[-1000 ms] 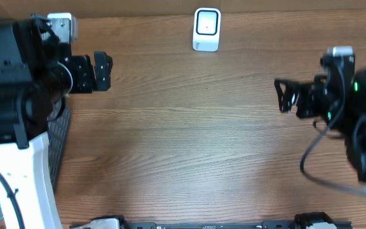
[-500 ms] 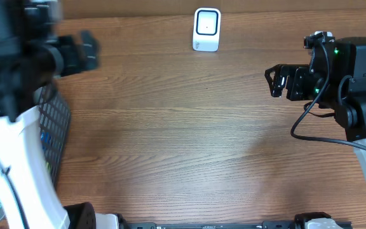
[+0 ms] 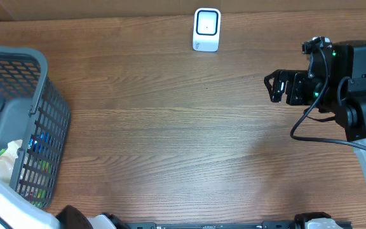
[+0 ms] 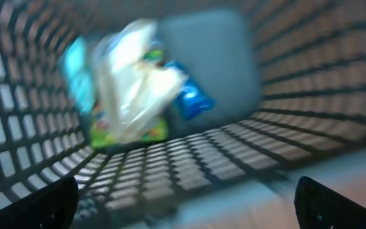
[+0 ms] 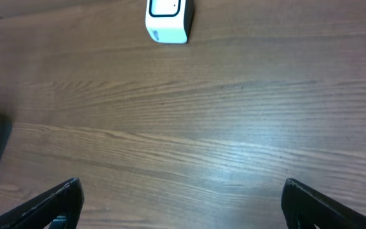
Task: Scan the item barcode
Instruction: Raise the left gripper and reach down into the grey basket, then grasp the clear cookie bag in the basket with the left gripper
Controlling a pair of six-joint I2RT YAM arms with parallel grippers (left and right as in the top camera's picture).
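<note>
Two wide, empty pincers. Left pincer (image 4: 186, 191) leaves 10 o'clock, now over basket (image 3: 48, 71) at 9, packets (image 4: 132, 89) below; I judge pick starting. Right pincer (image 3: 273, 87) idles at 3.

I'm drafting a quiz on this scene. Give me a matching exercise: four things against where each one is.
Things:
1. scanner
2. basket
3. right gripper
4. packets

Places:
a. left edge of the table
b. inside the basket
c. far edge, centre
d. above the table's right side, open

Pairs: 1-c, 2-a, 3-d, 4-b
</note>
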